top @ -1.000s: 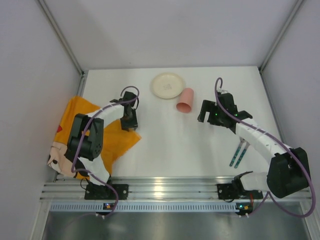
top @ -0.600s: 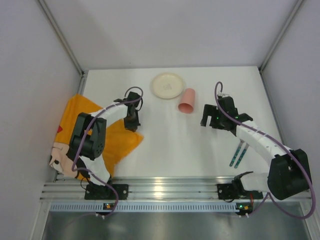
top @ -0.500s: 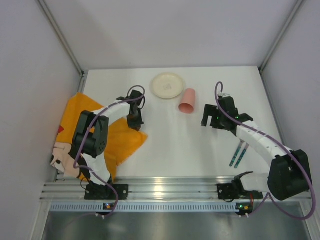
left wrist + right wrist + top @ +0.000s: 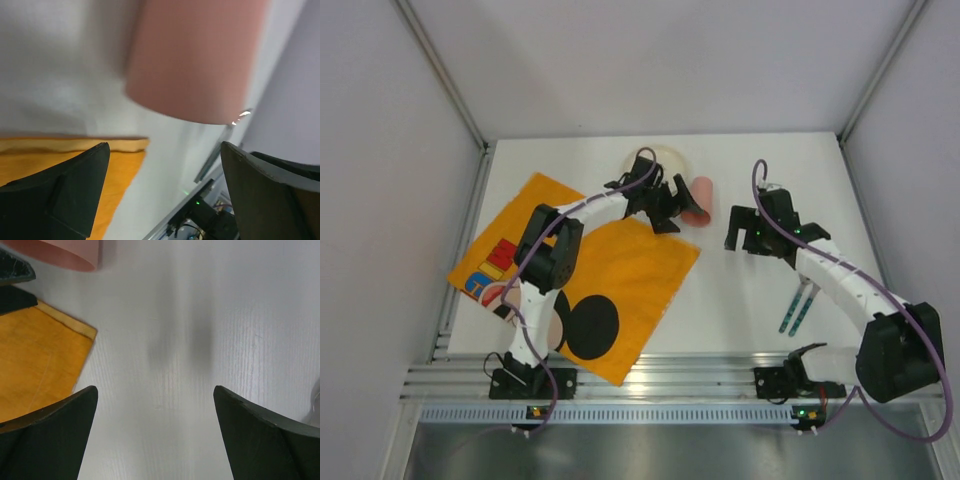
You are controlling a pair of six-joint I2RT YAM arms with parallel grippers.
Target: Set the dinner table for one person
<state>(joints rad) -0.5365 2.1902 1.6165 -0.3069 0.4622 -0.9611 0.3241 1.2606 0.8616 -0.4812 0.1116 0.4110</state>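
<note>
Only your top view shows two thin utensils (image 4: 798,306) at lower right; left gripper (image 4: 674,209) and right gripper (image 4: 733,229) jaws stand apart, gripping nothing.

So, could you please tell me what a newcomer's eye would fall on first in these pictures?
The bright orange placemat dominates, lying flat across the left half of the white dinner table, with black cartoon shapes towards its near edge. Next comes the pink cup at the far middle, with the left gripper open right beside it.
</note>
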